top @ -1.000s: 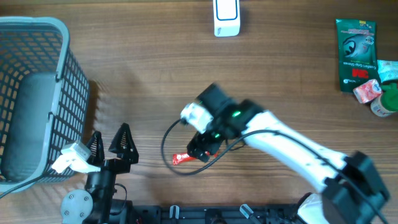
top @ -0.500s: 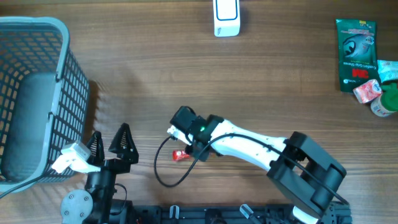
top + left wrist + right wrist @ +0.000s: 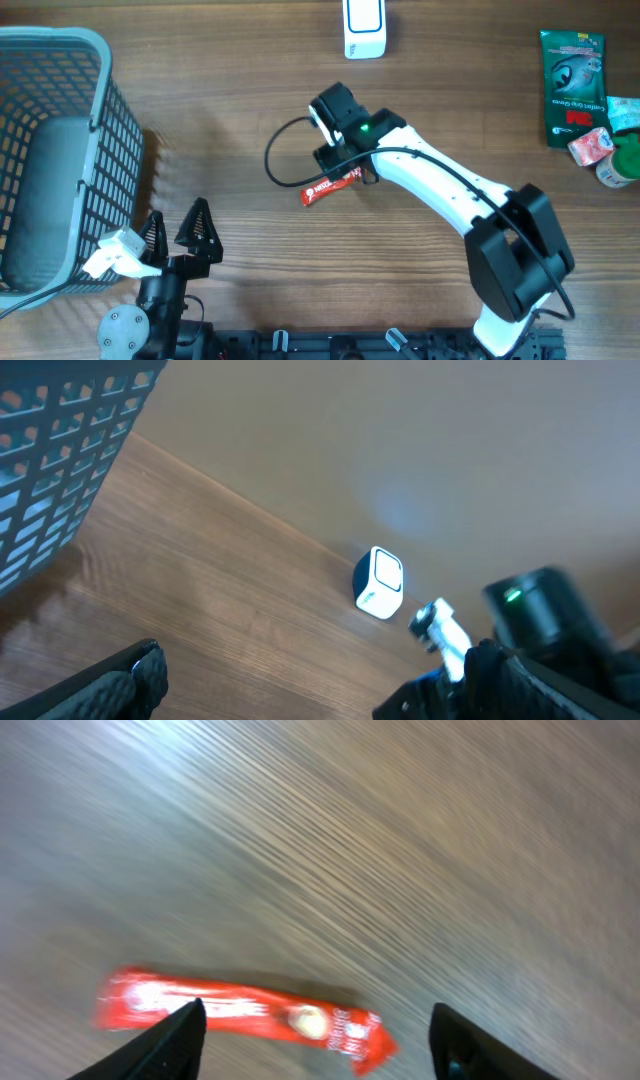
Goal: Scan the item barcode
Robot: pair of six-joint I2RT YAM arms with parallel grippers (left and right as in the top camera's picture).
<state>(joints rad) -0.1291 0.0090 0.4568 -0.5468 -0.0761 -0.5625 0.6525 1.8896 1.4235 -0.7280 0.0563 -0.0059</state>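
Note:
The item is a long red snack packet (image 3: 330, 186) lying on the wooden table near the middle. My right gripper (image 3: 347, 166) hovers just above its right end. In the right wrist view the packet (image 3: 240, 1010) lies flat on the wood, and the right gripper (image 3: 318, 1016) stands open over it with its fingers wide apart, neither touching it. No barcode is readable through the blur. The white scanner (image 3: 364, 28) stands at the far edge and also shows in the left wrist view (image 3: 378, 582). My left gripper (image 3: 178, 235) rests open near the front edge, holding nothing.
A grey wire basket (image 3: 50, 150) fills the left side. Other groceries, among them a green pouch (image 3: 572, 85), lie at the far right. A black cable (image 3: 285, 160) loops left of the right wrist. The right arm (image 3: 540, 620) shows in the left wrist view.
The right arm swung from the front of the table up toward the middle, bringing the red packet with it. Its jaws now stand apart over the packet. The left arm has not moved.

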